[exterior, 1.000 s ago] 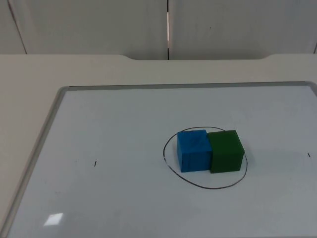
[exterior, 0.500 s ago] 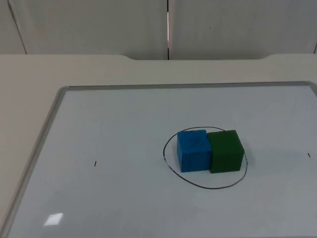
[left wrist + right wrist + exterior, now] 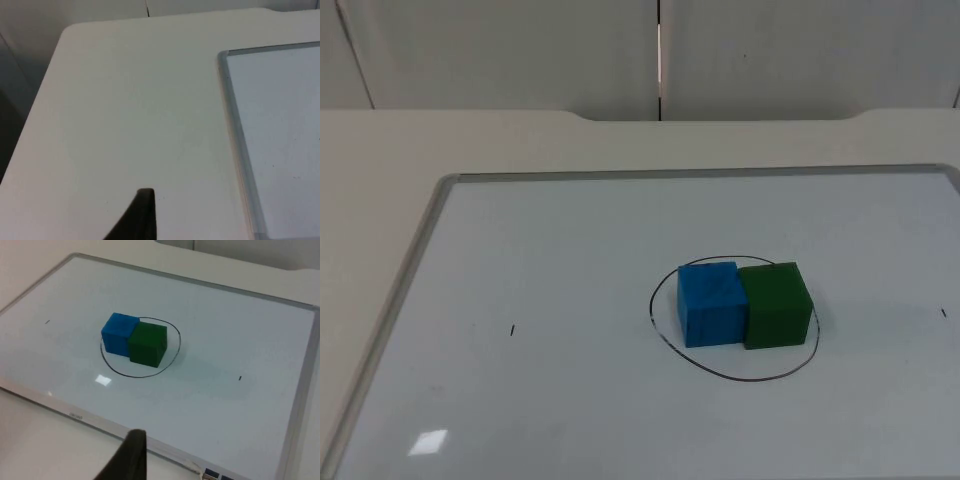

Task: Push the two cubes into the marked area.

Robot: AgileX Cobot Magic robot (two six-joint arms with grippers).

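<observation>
I see the blue foam cube and the green foam cube touching side by side, blue on the left, inside the black hand-drawn oval on the framed whiteboard lying on the white counter. The left tool hangs over bare counter left of the board; the right tool hangs over the board's near-right edge. I cannot tell how wide either tool stands.

1. The left gripper hangs above the bare table top off the left side of the scene, one black fingertip in its wrist view; this arm waits.
2. The right gripper hangs above the near right of the scene, a single black fingertip in its wrist view, touching nothing.
</observation>
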